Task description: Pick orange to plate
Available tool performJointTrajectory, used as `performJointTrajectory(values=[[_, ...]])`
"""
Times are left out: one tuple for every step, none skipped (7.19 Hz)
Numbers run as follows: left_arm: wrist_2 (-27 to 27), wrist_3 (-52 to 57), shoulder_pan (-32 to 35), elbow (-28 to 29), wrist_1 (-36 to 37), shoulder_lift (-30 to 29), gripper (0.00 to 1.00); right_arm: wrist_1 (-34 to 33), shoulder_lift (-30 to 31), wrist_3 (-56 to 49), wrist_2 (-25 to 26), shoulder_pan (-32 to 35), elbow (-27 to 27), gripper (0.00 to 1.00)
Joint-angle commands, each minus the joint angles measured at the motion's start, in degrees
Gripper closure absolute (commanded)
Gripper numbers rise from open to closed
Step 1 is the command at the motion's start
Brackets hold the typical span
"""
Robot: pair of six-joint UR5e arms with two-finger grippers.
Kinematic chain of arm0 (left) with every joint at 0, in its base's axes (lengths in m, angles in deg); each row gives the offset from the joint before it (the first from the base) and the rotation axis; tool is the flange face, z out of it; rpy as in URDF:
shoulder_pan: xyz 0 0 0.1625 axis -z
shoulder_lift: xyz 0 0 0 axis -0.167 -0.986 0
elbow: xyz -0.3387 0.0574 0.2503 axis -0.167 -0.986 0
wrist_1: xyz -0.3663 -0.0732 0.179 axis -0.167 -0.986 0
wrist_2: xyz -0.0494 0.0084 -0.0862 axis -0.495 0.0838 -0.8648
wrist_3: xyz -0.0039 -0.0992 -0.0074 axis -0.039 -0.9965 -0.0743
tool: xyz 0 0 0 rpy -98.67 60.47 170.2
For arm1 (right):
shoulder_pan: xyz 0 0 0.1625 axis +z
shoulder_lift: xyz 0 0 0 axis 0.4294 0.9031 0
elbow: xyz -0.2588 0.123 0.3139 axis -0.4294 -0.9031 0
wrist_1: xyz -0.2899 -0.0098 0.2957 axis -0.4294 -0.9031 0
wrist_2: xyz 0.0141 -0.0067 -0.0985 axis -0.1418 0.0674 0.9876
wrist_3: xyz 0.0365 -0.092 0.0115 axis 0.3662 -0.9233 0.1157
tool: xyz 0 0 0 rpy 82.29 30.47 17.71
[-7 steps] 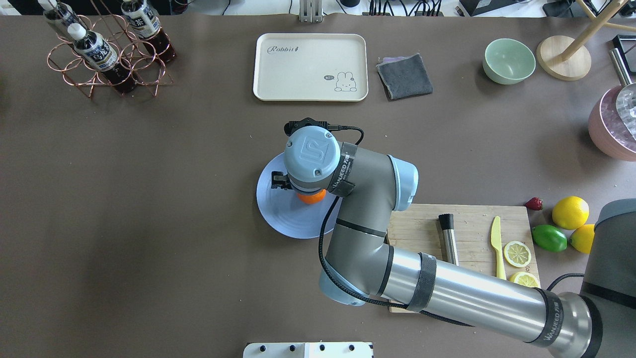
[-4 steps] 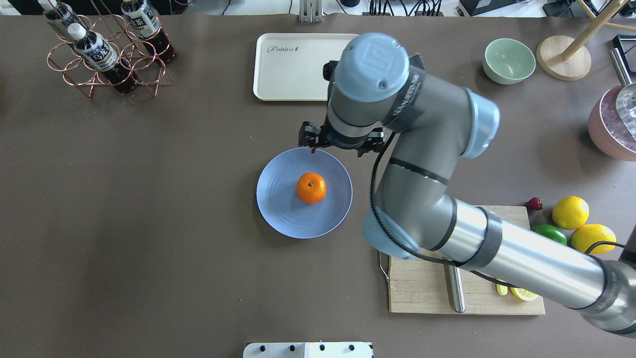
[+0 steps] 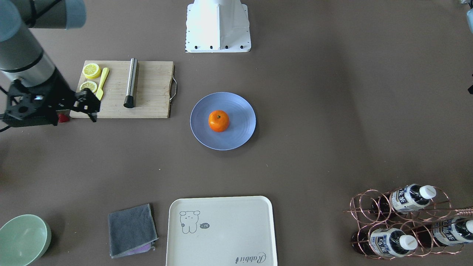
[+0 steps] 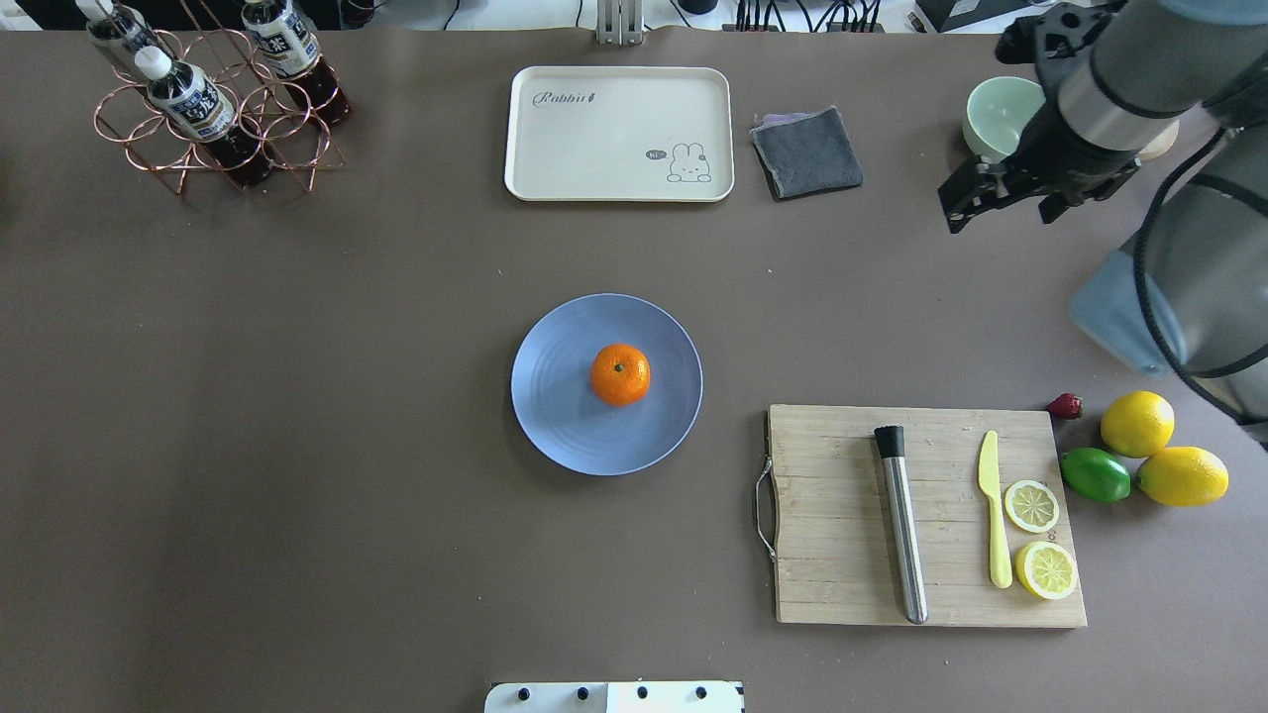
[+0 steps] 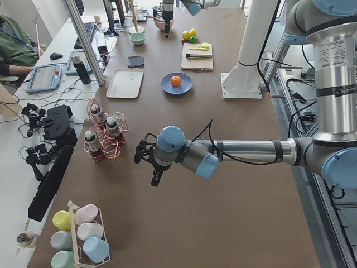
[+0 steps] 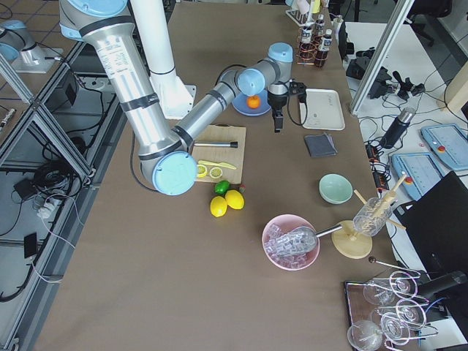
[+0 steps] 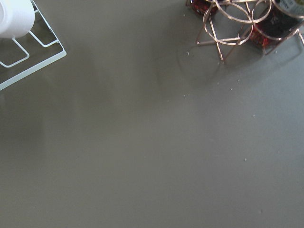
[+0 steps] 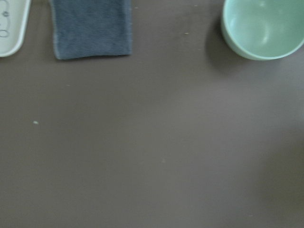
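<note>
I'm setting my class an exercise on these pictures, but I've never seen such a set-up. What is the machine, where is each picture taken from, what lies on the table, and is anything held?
It is a robot with two arms, each ending in a two-finger claw, at a brown table. Two pictures look down on the table, from behind the robot and facing it; two are from the table's ends; two from wrist cameras. A small round orange sits on a round light-blue plate. Around it lie a cream tray, a mint-green bowl and a wooden board. The right claw hangs open and empty near the bowl. The left claw hovers by a copper bottle rack; I cannot tell if it is open.
</note>
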Motion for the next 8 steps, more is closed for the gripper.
performJointTrajectory(values=[[7.8,11.0,1.7,-7.6,18.3,-1.0,0.02,0.1,8.2,-25.4,-4.4,15.2,-6.4,0.00],[8.8,14.9,4.4,-9.7,27.3,-5.5,0.02,0.0,9.4,-32.4,-7.6,21.1,-10.2,0.00],[8.6,15.6,5.0,-9.1,29.3,-6.5,0.02,-0.1,9.6,-33.6,-9.6,24.0,-12.9,0.00],[8.1,15.5,5.0,-7.8,28.9,-6.3,0.02,0.6,11.5,-33.7,-9.8,25.4,-14.8,0.00],[7.9,15.6,5.0,-6.9,28.2,-5.9,0.02,0.8,14.8,-33.6,-10.2,27.1,-14.5,0.00],[6.4,15.6,5.0,-6.9,28.2,-5.8,0.02,1.2,18.4,-33.8,-10.3,29.3,-12.9,0.00],[4.7,15.6,5.1,-6.5,28.2,-5.4,0.02,4.9,21.5,-34.2,-10.3,31.4,-12.1,0.00],[4.7,15.6,5.2,-6.6,28.2,-5.3,0.02,6.5,22.4,-33.7,-10.4,31.7,-12.2,0.00]])
